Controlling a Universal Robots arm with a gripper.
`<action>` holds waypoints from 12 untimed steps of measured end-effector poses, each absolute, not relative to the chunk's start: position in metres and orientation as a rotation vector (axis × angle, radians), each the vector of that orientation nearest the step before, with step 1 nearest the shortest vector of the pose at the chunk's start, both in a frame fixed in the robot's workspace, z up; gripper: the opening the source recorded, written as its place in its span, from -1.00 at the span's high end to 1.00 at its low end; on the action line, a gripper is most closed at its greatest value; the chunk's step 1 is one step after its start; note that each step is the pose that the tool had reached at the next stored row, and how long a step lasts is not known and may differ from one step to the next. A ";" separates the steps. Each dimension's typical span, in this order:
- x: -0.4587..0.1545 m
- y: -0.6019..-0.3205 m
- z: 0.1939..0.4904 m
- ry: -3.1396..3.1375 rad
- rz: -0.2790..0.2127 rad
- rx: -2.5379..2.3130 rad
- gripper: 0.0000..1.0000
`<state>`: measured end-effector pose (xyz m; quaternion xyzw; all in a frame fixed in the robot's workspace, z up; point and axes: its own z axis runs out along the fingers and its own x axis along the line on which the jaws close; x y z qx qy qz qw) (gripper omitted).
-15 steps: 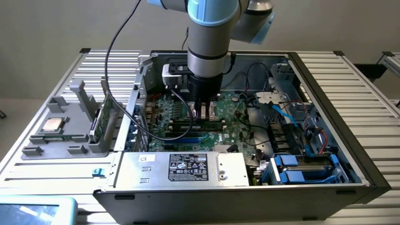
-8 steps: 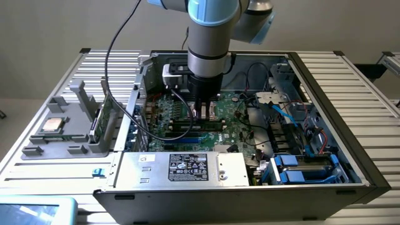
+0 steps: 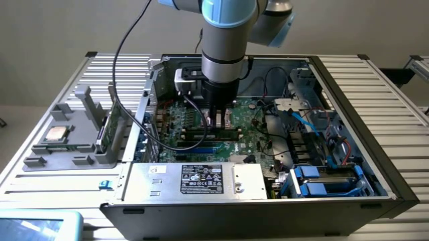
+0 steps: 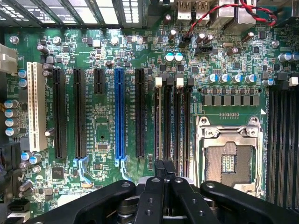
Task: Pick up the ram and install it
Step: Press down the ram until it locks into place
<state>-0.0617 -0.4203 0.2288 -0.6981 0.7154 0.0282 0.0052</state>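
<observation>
Gripper: closed, over memory slots | 1 ram in slot | 1 empty CPU socket

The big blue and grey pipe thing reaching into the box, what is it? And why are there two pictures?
That is a robot arm. Its gripper, which works as its hand, hangs low over the green board inside an open computer on a metal table. One picture is taken from outside. The other comes from a camera on the arm's wrist, looking at the board's long slots. Beside the computer, a grey holder keeps a square silver chip, an upright green card and a thin green memory stick.
</observation>
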 end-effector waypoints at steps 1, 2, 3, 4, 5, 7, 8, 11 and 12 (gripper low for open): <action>-0.062 -0.420 0.229 2.240 0.088 -2.186 0.81; -0.062 -0.420 0.229 2.240 0.088 -2.186 0.81; -0.062 -0.420 0.229 2.240 0.088 -2.186 0.81; -0.062 -0.420 0.229 2.240 0.088 -2.186 0.81; -0.062 -0.420 0.229 2.240 0.088 -2.186 0.81; -0.062 -0.420 0.229 2.240 0.088 -2.186 0.81; -0.062 -0.420 0.229 2.240 0.088 -2.186 0.81; -0.062 -0.420 0.228 2.240 0.088 -2.186 0.81; -0.062 -0.420 0.228 2.240 0.088 -2.186 0.81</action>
